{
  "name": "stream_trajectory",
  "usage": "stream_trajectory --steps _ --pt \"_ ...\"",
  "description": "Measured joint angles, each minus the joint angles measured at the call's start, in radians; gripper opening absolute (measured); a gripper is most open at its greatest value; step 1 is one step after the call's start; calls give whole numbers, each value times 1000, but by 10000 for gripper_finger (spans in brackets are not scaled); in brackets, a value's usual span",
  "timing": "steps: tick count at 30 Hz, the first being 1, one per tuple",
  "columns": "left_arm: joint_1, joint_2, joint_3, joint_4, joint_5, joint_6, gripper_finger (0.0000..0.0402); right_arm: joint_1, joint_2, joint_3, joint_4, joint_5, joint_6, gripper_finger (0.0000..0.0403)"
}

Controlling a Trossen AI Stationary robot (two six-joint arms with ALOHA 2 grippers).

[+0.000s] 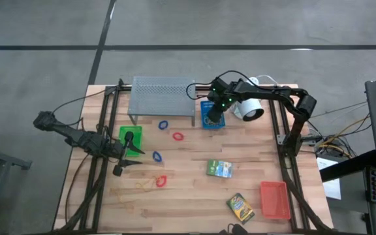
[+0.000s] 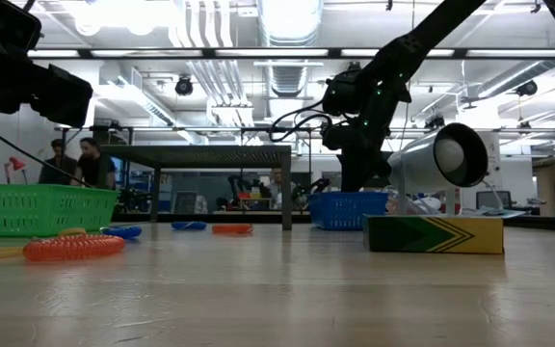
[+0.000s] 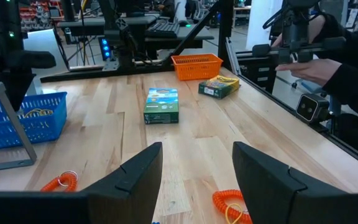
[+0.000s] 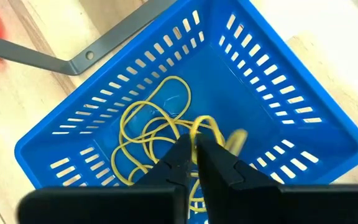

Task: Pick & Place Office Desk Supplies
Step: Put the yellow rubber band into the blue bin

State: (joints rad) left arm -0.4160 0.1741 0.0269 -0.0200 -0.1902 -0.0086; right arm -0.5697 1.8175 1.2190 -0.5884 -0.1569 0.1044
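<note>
At nine o'clock on the tabletop (image 1: 194, 196) the left tool (image 1: 119, 166) waits just beside the green tray (image 1: 136, 145), its fingers standing well apart on nothing. Red and blue loops (image 1: 177, 136) lie scattered toward the centre, with thin tan bands (image 1: 146, 185) near seven o'clock. At twelve o'clock the right tool (image 4: 194, 152) hangs inside the blue tray (image 4: 229, 81), its tips almost together around a strand of the yellow rubber bands (image 4: 151, 130) piled there. Such bands look feather-light, limp and springy, so they would probably snag or cling; pinching a single raised loop seems best. Two card boxes (image 1: 219, 168) sit around five o'clock; they look stiff and light, best taken across their narrow sides. An orange tray (image 1: 274, 198) rests at four o'clock. Pale wood planking looks smooth; beyond lies a bright workshop.
</note>
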Motion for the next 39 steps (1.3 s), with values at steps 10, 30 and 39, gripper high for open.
stream_trajectory --steps 10,30,39 --pt "0 0 0 0 0 0 200 0 0 0 0 0 -6 94" --pt "0 0 0 0 0 0 201 3 0 0 -3 -16 -2 119" --pt "0 0 0 0 0 0 201 3 -2 0 -7 -17 -7 156"
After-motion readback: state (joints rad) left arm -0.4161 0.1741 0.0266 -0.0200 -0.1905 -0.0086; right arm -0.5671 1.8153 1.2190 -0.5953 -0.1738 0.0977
